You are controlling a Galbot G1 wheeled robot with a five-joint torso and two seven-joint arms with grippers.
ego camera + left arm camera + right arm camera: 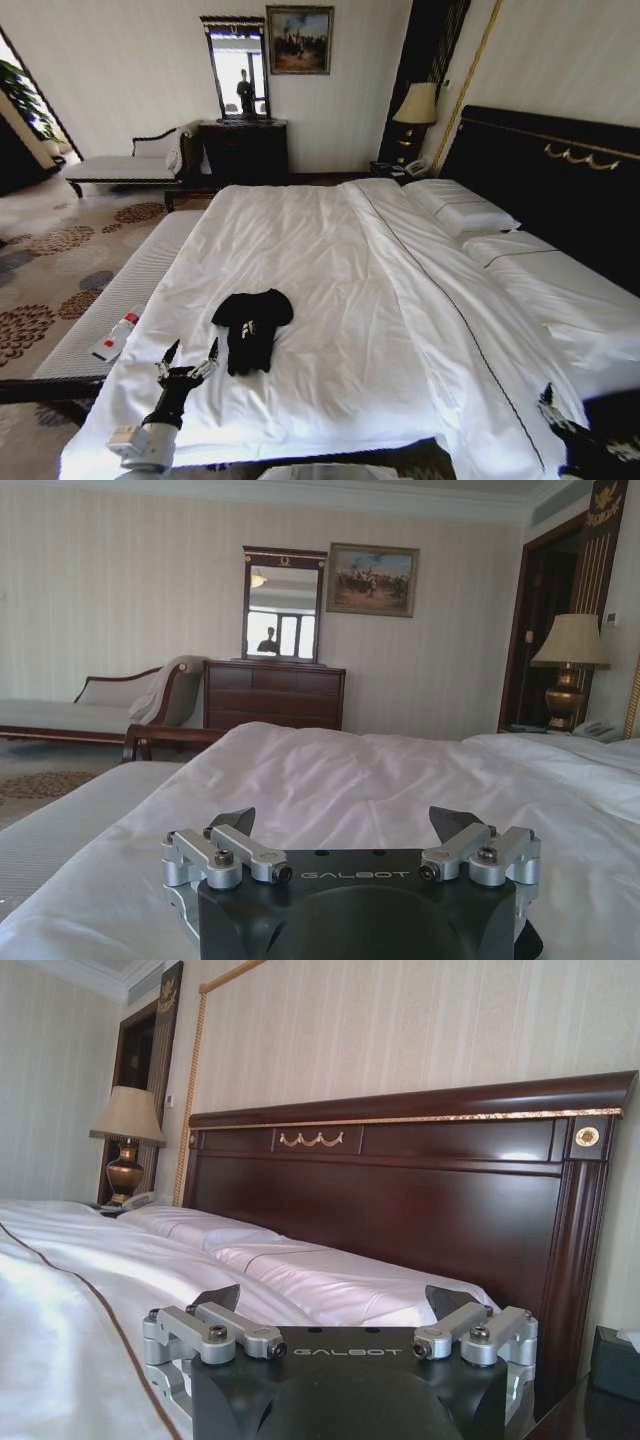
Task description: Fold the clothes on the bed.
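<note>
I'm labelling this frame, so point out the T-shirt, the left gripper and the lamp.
T-shirt [250, 330], head view, middle of the black fabric.
Left gripper [187, 357], head view, midway between its open fingertips.
Lamp [568, 640], left wrist view, on the shade.

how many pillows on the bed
2 show on the bed, both by the headboard: one pillow nearer the lamp, the other pillow beside it. More may be hidden.

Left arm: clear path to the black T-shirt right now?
Probably yes. The left gripper hovers open over the bed, beside the T-shirt, with bare sheet between them. The right gripper sits far off near the bed's other edge.
</note>
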